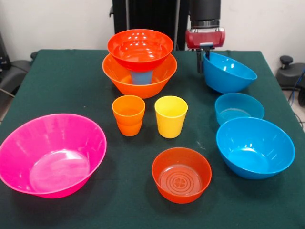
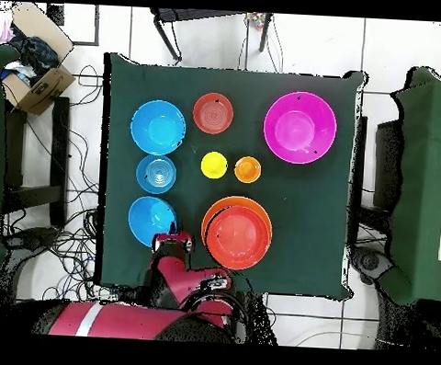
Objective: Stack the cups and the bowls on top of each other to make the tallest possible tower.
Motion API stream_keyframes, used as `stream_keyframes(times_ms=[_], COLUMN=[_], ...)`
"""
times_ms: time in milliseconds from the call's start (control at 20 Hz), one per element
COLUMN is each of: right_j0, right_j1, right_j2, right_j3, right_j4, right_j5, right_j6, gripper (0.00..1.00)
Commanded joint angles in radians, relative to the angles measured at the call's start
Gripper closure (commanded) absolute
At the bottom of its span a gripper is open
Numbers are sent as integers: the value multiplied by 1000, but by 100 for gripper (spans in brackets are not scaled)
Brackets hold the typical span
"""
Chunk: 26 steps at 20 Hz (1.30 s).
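While the dark green table (image 1: 119, 210) filled most of the front view, the nearest things sat along the lower part of the frame: a big pink bowl (image 1: 50, 155) at lower left, upright and glossy, a small red-orange bowl (image 1: 181, 174) at lower centre with a ringed pattern in its bottom, and a large blue bowl (image 1: 255, 147) at lower right. Just above them, mid-frame, stood an orange cup (image 1: 128, 115) with a stepped base and a yellow cup (image 1: 171, 116) side by side, apart from each other. A small shallow blue bowl (image 1: 238, 108) lay just above the large blue one.

Farther up, the tower (image 1: 139, 62) stood at upper centre: a big orange bowl at the base, a blue cup (image 1: 141, 77) standing inside it, seen over its front rim, and a second red-orange bowl (image 1: 140, 48) resting on top. To its right, at the upper right, the gripper (image 1: 207, 58) came down onto the rim of another blue bowl (image 1: 228, 72), which sat tilted with its left edge raised; its fingers were clamped on that rim.

From overhead, the blue cup was hidden beneath the red-orange bowl, and the tilt of the gripped blue bowl (image 2: 151, 219) could not be seen; that view showed the three blue bowls lined up in a column at the left.
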Motion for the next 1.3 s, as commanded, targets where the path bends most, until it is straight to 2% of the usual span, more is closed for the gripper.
stream_keyframes(times_ms=[50,250,600,900,1300], right_j0=[-74,-129,-202,-280,-471], right_j1=[-103,-192,-294,-337,-443], right_j2=[159,220,324,425,672], right_j3=[3,61,135,185,298], right_j4=[-76,-118,-121,-140,-104], right_j5=[213,273,361,398,520], right_j6=[126,132,142,132,117], gripper=[100,100,100,100,100])
